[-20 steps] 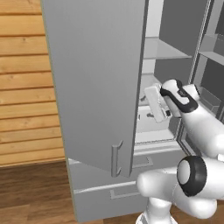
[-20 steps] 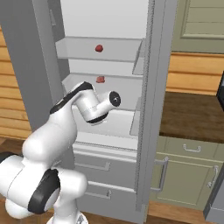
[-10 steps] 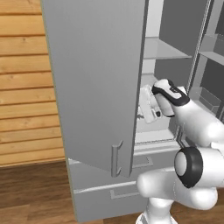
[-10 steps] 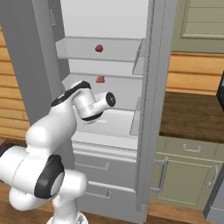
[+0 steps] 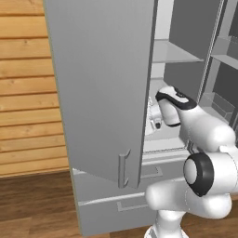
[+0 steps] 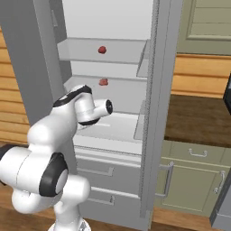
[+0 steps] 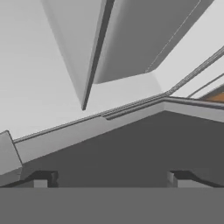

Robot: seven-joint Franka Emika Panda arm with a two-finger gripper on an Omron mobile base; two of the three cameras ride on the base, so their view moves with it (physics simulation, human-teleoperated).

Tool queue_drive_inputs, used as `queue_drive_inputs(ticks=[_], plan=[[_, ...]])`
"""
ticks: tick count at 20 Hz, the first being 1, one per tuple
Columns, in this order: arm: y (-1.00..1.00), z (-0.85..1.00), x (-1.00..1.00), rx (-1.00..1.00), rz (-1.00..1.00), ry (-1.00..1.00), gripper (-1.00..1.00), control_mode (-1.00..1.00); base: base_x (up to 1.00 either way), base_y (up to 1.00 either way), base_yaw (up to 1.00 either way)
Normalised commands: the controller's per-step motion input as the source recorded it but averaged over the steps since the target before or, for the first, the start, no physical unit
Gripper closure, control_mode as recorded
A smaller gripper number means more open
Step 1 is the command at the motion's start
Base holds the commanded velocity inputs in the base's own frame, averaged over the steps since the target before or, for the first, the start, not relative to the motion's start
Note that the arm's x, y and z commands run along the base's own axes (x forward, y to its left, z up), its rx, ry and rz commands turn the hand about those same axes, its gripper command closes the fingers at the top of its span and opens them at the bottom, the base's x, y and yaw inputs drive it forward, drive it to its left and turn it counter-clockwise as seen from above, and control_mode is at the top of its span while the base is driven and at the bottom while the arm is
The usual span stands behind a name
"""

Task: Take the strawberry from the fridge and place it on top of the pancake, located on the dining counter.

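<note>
The fridge point(image 6: 155, 113) stands open, and its left door point(image 5: 102, 83) swings out in front of the left base view. The strawberry point(image 6: 102, 49), a small dark-red berry, sits on the upper shelf. A flatter pinkish-red piece point(image 6: 103, 82) lies one shelf lower. My gripper point(image 5: 155, 120) reaches into the fridge at the level of the lowest shelf, well below the strawberry and partly hidden by the door edge. In the hand view my gripper point(image 7: 111, 177) is open, its fingertips point(image 7: 41, 177) wide apart with nothing between them, facing pale inner walls. The pancake and the dining counter are out of view.
Two grey drawers point(image 6: 97, 173) sit under the open compartment. A wooden plank wall point(image 5: 28, 93) is left of the fridge. To the right are grey-green cabinets point(image 6: 194, 180) under a dark countertop point(image 6: 198, 117). The right door's shelves point(image 5: 223, 102) hang close to my arm.
My hand has pushed a little deeper into the fridge, to the left and slightly down. The jaws have stayed open. The strawberry has not moved.
</note>
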Motion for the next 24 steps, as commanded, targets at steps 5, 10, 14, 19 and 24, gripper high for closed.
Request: queue_drive_inputs(ticks=[5,10,14,19,24], plan=[[0.49,0.00,-0.40,0.06,0.19,-0.02,-1.00,-1.00,0.00,0.00,0.00],[0.46,0.00,-0.53,0.05,0.18,-0.04,-1.00,-1.00,0.00,0.00,0.00],[0.64,0.00,-0.35,0.05,0.14,-0.01,-1.00,-1.00,0.00,0.00,0.00],[0.75,0.00,-0.22,0.06,0.12,0.00,-1.00,-1.00,0.00,0.00,0.00],[0.79,0.00,-0.22,0.06,0.10,0.00,-1.00,-1.00,0.00,0.00,0.00]])
